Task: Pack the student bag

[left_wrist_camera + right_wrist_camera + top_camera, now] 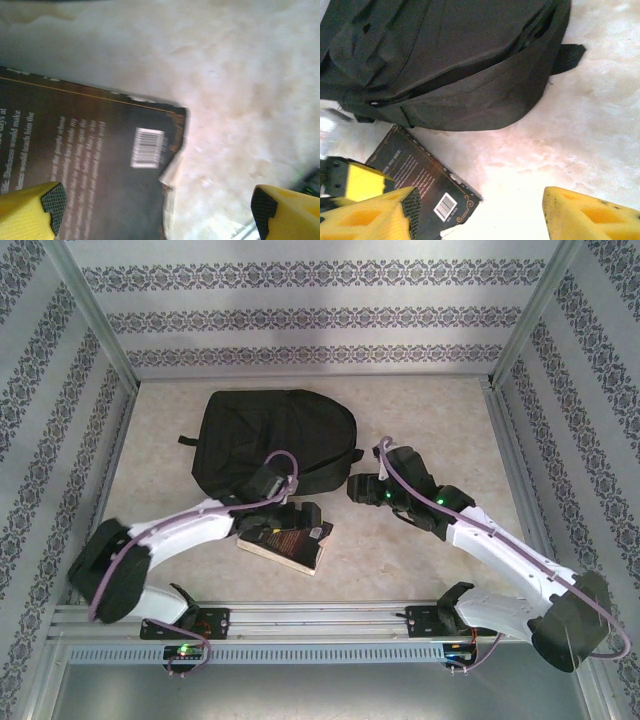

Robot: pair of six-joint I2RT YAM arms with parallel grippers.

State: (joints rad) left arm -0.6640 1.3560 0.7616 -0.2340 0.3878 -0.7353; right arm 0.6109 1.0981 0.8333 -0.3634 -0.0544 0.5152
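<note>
Two robot arms reach in from the near edge of a pale, mottled table (430, 420) with patterned walls on three sides. A large black backpack (270, 435) lies flat toward the back of the table, left of center, its rounded end pointing to the right. Just in front of it lies a dark-covered book (290, 545), face down, with a white barcode (147, 147) near one worn corner.

The left gripper (288, 523) hangs low over the book. In the left wrist view its yellow jaws stand wide apart, one finger (50, 205) above the cover and the other above bare table, with nothing held between them.

The right gripper (362, 488) sits near the backpack's right edge, pointing toward it. In the right wrist view its jaws are also apart and grip nothing; the backpack, with a short strap (567, 55) sticking out, lies ahead of them, and the book is below it to the left.
</note>
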